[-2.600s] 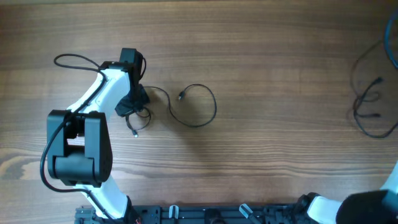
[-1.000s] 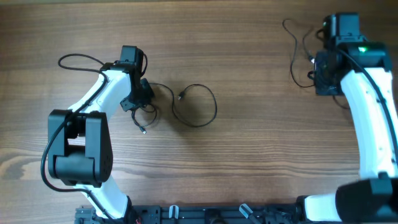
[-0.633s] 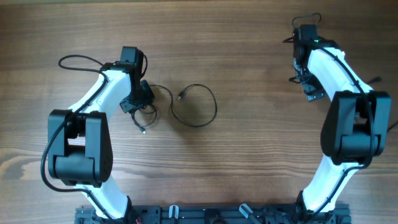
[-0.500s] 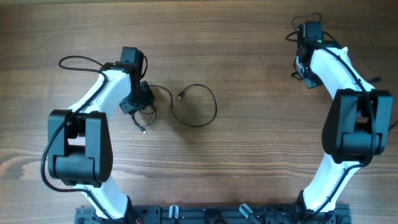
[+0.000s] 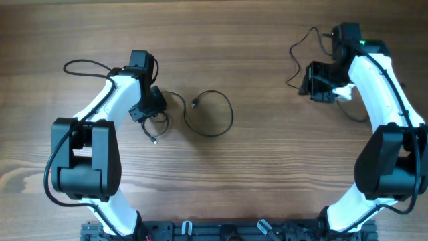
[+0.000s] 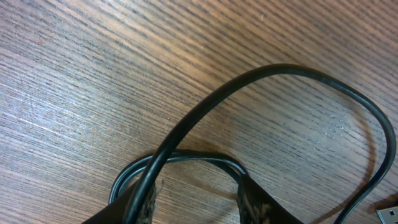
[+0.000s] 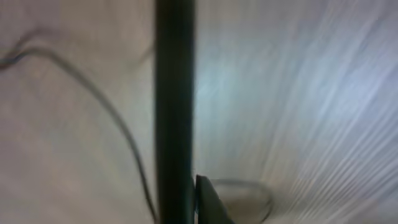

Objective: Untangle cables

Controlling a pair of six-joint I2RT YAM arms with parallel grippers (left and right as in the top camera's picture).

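Between your left fingers bare wood and a loop of cable show: they stand apart, clamped on nothing, tips down on the worktop. The near cable curls in a tight little loop right at them and arches away. Seen from overhead it runs on into a wide open ring toward the middle, ending in a small plug.

Your right fingers are closed. The wrist view is too blurred to show the pinch, but from above they seem to be holding the far cable, whose thin run trails from them toward the centre.

Expect both cords to be very light, limp and slick. They will slide through a loose pinch, and any pull will drag the whole length. Take hold on a free run clear of crossings, or just behind a plug.

Against half a second ago, your right arm has lifted and swung in toward the centre, and the far cable now hangs in a longer arc. Your left arm and the near cable lie as they did.
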